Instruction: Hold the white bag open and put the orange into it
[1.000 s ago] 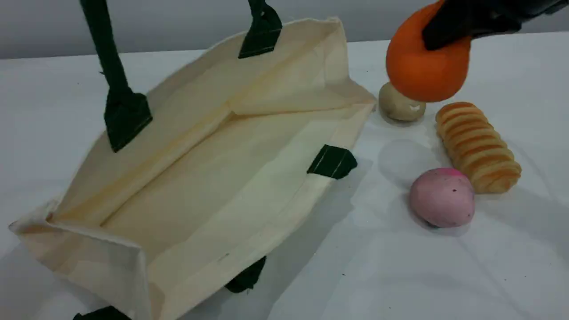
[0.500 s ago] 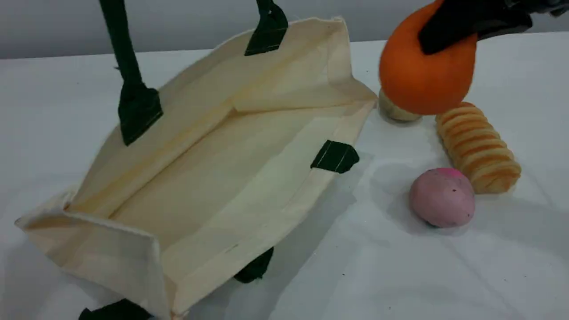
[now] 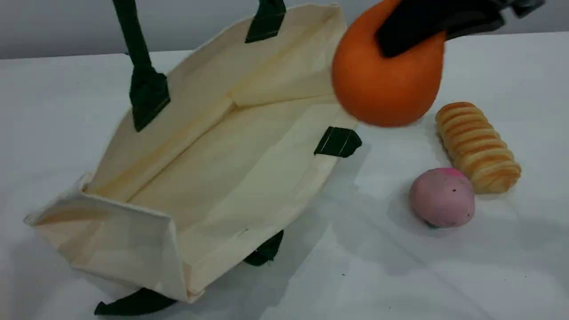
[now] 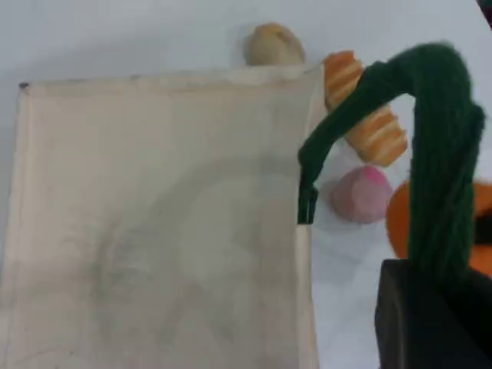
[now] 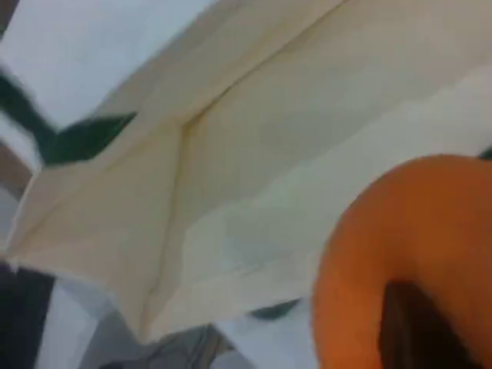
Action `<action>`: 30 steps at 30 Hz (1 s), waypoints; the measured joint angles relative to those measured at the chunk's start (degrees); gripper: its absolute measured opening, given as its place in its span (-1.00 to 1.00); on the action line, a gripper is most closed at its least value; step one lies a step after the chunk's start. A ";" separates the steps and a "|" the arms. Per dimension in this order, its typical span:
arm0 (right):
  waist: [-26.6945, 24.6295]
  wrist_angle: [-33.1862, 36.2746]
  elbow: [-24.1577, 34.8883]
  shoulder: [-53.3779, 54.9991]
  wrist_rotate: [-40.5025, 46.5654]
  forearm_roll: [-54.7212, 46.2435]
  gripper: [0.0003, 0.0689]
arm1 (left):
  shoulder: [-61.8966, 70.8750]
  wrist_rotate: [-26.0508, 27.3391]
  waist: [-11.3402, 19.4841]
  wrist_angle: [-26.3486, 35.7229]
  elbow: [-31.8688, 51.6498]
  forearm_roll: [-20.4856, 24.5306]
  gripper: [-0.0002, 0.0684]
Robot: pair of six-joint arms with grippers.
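Observation:
The white bag lies on the table with its mouth held wide, its inside showing. One dark green rope handle runs taut up out of the scene view. In the left wrist view my left gripper is shut on that handle, above the bag. My right gripper is shut on the orange and holds it in the air over the bag's right-hand rim. The right wrist view shows the orange close up, with the open bag below it.
A ridged golden bread loaf and a pink ball lie on the white table right of the bag. A small beige potato-like piece sits beyond the bag's far corner, hidden behind the orange in the scene view.
The right gripper has carried the orange left and nearer, from beside the loaf to over the bag's rim. The held handle and the bag's near end have shifted right.

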 joint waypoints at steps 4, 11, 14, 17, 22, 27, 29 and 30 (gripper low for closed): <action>5.73 -4.74 0.00 0.19 -0.45 2.80 -0.85 | -0.06 0.00 -1.90 0.04 -0.24 0.00 -0.78; 13.36 -13.91 0.00 3.27 -4.97 9.98 -0.85 | -0.23 0.00 -2.66 1.58 -0.24 0.12 -0.78; 13.93 -16.48 0.00 5.53 -8.92 14.41 -0.85 | -0.36 0.00 -2.66 2.14 -0.26 -0.27 -0.78; 13.87 -17.19 0.00 8.27 -14.11 19.62 -0.85 | -0.61 0.10 -2.66 2.06 -0.31 -0.63 -0.78; 13.87 -16.65 0.00 13.08 -22.68 29.23 -0.85 | -1.03 0.92 -2.66 3.70 -2.87 -1.26 -0.78; 13.87 -15.09 0.00 15.21 -31.65 38.70 -0.85 | -0.93 0.92 -2.66 3.92 -3.15 -1.32 -0.78; 13.87 -13.79 -0.26 15.21 -35.09 40.75 -0.85 | -0.90 0.90 -2.66 3.92 -3.15 -1.37 -0.78; 13.87 -13.40 -0.22 15.21 -36.39 40.99 -0.85 | -0.90 0.90 -2.66 3.92 -3.15 -1.37 -0.78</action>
